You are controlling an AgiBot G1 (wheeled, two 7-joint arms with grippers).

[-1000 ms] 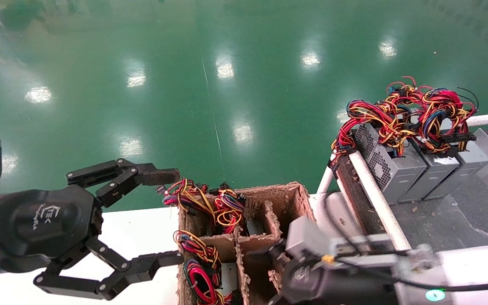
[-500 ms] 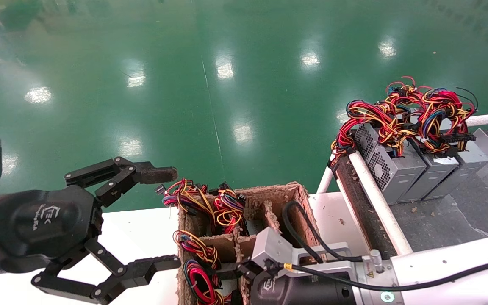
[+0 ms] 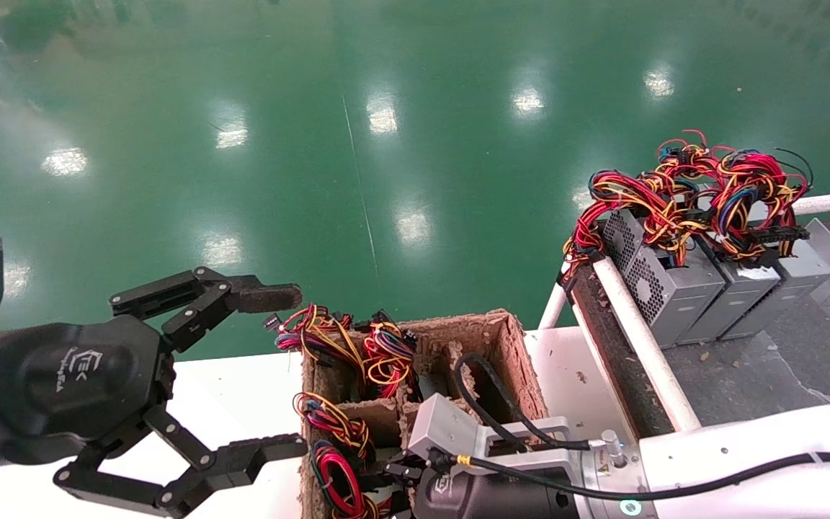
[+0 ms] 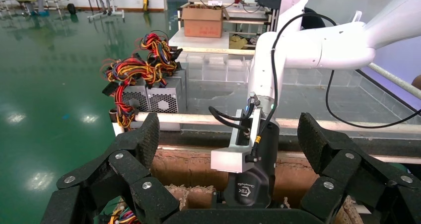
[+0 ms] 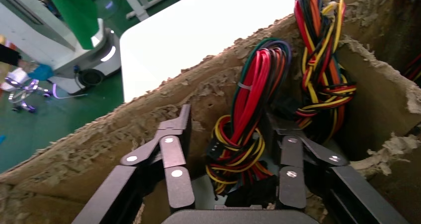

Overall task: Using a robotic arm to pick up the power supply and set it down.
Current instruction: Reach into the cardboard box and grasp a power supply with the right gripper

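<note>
Power supply first: in the head view the unit we are after sits low in a near cell of the brown, ragged cardboard crate with dividers (image 3: 491,339), showing little but its bundle of red, yellow and black wires (image 3: 339,476). The right gripper (image 3: 393,484), black on a white arm tube, is down inside that crate at its near edge. The left gripper (image 3: 282,371) hangs beside the crate's left wall over the white bench (image 3: 242,400), fingers spread wide and empty; we judge it idle. Well to the right of the crate, three silver-grey power supplies (image 3: 681,288) with perforated vent faces stand in a row behind a white rail.

From the left wrist view, the right arm drops almost straight down into the crate, with the wide black pads (image 4: 317,142) of the left gripper framing it from the near side.

The right wrist view tells most. Its fingers (image 5: 179,172) stand open on either side of the red-and-yellow wire bundle (image 5: 248,134), not yet closed, with crate wall close beside the one finger. The metal case below is mostly hidden. We should go deeper so the fingers meet the case rather than the wires alone, keep clear of the torn cardboard, then close and lift straight up so nothing snags.
</note>
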